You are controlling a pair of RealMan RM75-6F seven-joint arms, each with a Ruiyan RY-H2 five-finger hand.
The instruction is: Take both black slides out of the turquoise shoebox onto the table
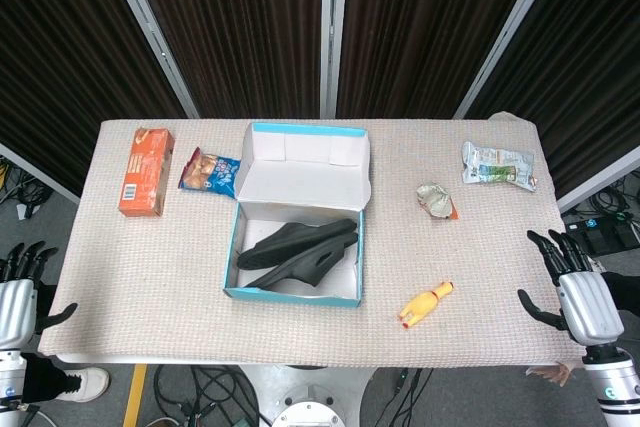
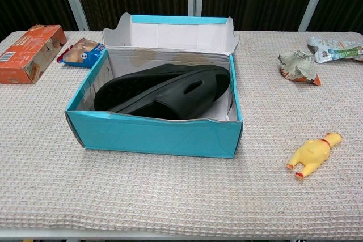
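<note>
The turquoise shoebox (image 1: 296, 293) (image 2: 153, 134) stands open at the table's middle, its lid folded up at the back. Two black slides lie inside, overlapping. One slide (image 1: 296, 241) (image 2: 142, 83) rests toward the back, the other slide (image 1: 305, 269) (image 2: 187, 96) in front of it. My left hand (image 1: 18, 299) hangs off the table's left edge, fingers apart, holding nothing. Off the right edge my right hand (image 1: 575, 289) is likewise spread and empty. Neither hand appears in the chest view.
An orange carton (image 1: 146, 171) (image 2: 27, 53) and a blue snack bag (image 1: 209, 172) (image 2: 83, 52) lie back left. A crumpled wrapper (image 1: 437, 200) (image 2: 299, 66) and a pale packet (image 1: 498, 166) (image 2: 336, 49) lie back right. A yellow rubber chicken (image 1: 426, 304) (image 2: 313, 155) lies front right.
</note>
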